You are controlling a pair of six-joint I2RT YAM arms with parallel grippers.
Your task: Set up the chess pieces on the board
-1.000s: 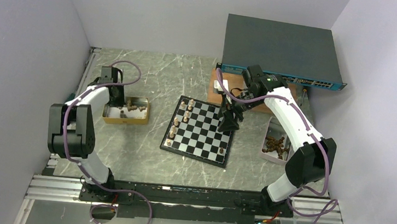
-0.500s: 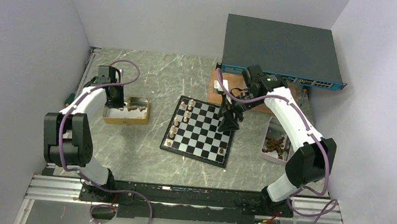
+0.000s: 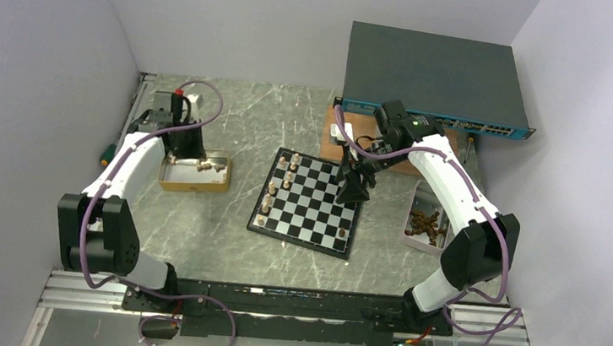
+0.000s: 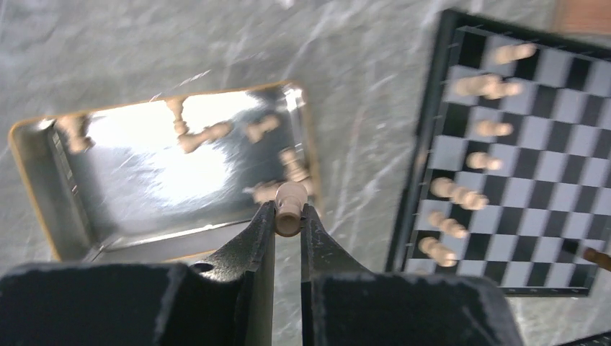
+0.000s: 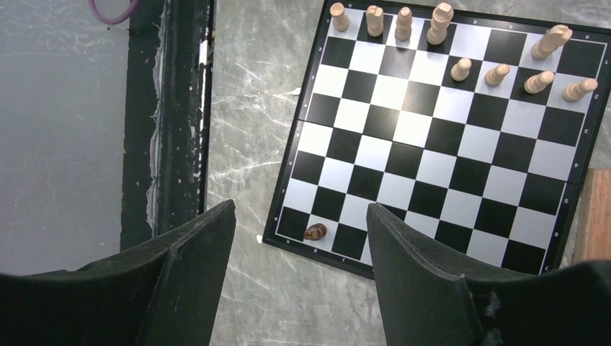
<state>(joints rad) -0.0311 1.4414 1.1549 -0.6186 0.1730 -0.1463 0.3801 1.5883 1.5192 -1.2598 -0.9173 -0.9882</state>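
- Chess pieces [image 5: 439,21] of light tan turned wood stand in two part-filled lines along the left edge of the flat square board [image 3: 317,208] of black and silvery-white checks. That side is evidently the light army's home.
- One dark brown chessman [image 5: 314,231] stands alone at the board's near right corner, opposite the light lines.
- Well left of the board, the left gripper [image 4: 288,216] hangs above the shallow gold-rimmed metal tin [image 3: 168,182]. Its fingers are pinched onto a single light tan piece [image 4: 290,209], caught right at the fingertips (probably so one end stays clear for setting down).
- Several more light pieces lie loose in that tin, which serves as the supply for this side.
- Above the board's right half, the right gripper [image 5: 299,209] has its fingers spread wide with nothing between them. It looks parked until a dark piece is wanted.
- Just right of the board sits a pale rectangular tray [image 3: 411,225] of dark brown pieces, within that arm's reach.
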